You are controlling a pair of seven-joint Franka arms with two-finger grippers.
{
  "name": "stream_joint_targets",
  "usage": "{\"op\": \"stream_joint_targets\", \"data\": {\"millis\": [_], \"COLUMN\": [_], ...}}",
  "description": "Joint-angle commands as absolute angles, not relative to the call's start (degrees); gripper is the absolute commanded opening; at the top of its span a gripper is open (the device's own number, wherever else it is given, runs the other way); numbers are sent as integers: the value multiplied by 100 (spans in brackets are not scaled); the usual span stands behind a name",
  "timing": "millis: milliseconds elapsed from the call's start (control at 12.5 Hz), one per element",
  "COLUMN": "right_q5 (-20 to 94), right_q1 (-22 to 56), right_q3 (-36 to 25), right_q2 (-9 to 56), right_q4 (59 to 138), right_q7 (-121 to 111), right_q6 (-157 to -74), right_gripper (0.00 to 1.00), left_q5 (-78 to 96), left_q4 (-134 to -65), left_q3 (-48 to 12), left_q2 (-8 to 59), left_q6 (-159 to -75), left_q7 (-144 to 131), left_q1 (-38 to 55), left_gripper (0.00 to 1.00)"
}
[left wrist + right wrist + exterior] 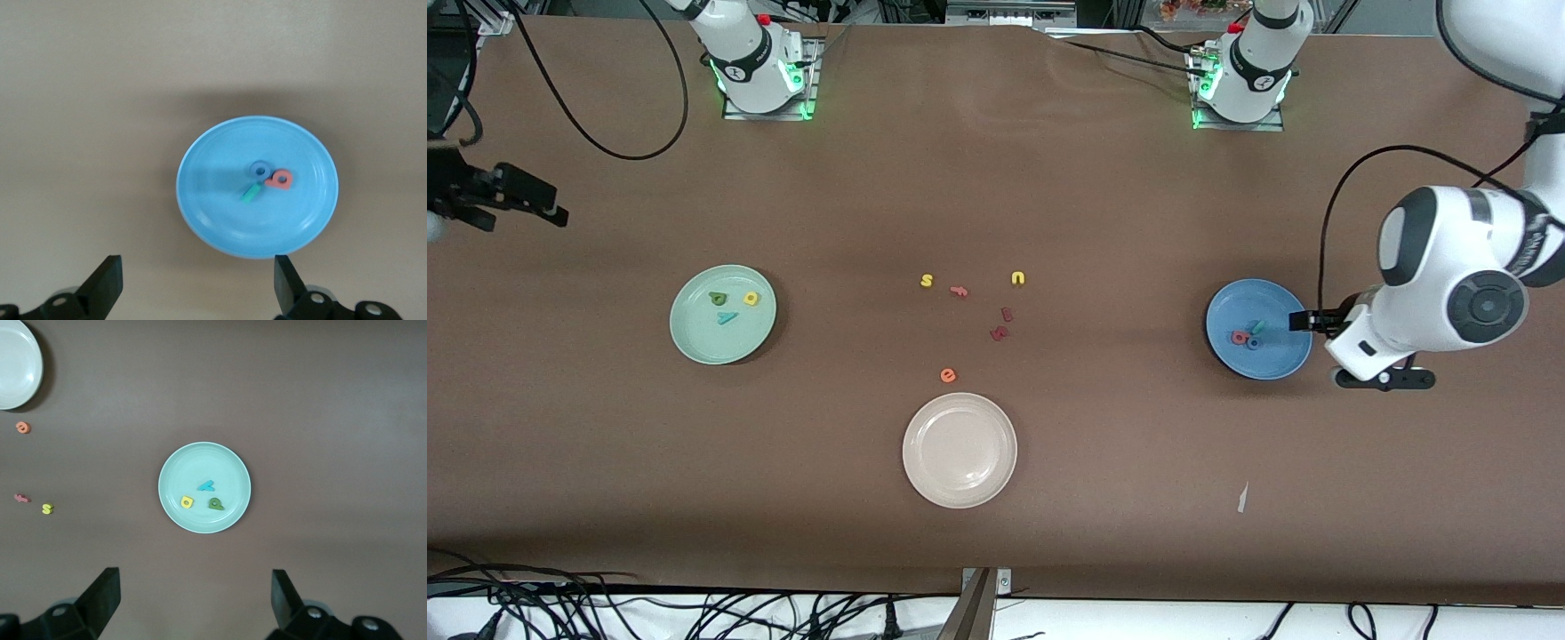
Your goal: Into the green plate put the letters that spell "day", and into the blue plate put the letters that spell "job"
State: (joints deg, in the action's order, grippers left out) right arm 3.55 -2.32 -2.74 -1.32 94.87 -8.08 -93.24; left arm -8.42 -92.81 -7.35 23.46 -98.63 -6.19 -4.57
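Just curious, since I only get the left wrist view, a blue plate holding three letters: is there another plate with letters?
Observer: Yes, a green plate toward the right arm's end of the table holds a green d, yellow a and teal y.
Operator: Any letters outside plates?
Observer: Six lie loose mid-table, among them a yellow s and an orange e.
Operator: Where's the other pincer?
Observer: The right pincer hangs open above the table at the right arm's end.

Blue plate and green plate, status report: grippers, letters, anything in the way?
Left gripper open over blue plate, empty. Right gripper open, still moving. j, o, b in blue; d, a, y in green plate. Nothing blocking.
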Motion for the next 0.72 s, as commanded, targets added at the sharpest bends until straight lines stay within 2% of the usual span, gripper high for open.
{"op": "stream_joint_targets", "data": {"millis": [0, 240, 321, 481, 641], "right_q5": [229, 228, 202, -235, -307], "right_q1": [-352, -325, -316, -273, -281], "right_q3": [-141, -246, -220, -185, -211], "right_q2": [-316, -203, -193, -202, -176], "right_q4": [9606, 9589, 9598, 9589, 9572], "right_q7": [-896, -853, -853, -844, -800], "right_q6": [-9203, -9237, -9290, -9273, -9395], "right_gripper": [100, 100, 100, 100, 100], "left_q5": [-861, -783, -495, 120, 535], "left_q4": [-8615, -8079, -8060, -8173, -8226], "left_q3": [-791, -800, -756, -170, 8], "left_q2": [2338, 2329, 2112, 1594, 1127], "left_q6": [-8985, -8536, -8525, -8534, -8552], "left_q7": [-545, -624, -589, -571, -536], "left_q1": [-614, -763, -843, -564, -545], "left_gripper": [100, 100, 100, 100, 100]}}
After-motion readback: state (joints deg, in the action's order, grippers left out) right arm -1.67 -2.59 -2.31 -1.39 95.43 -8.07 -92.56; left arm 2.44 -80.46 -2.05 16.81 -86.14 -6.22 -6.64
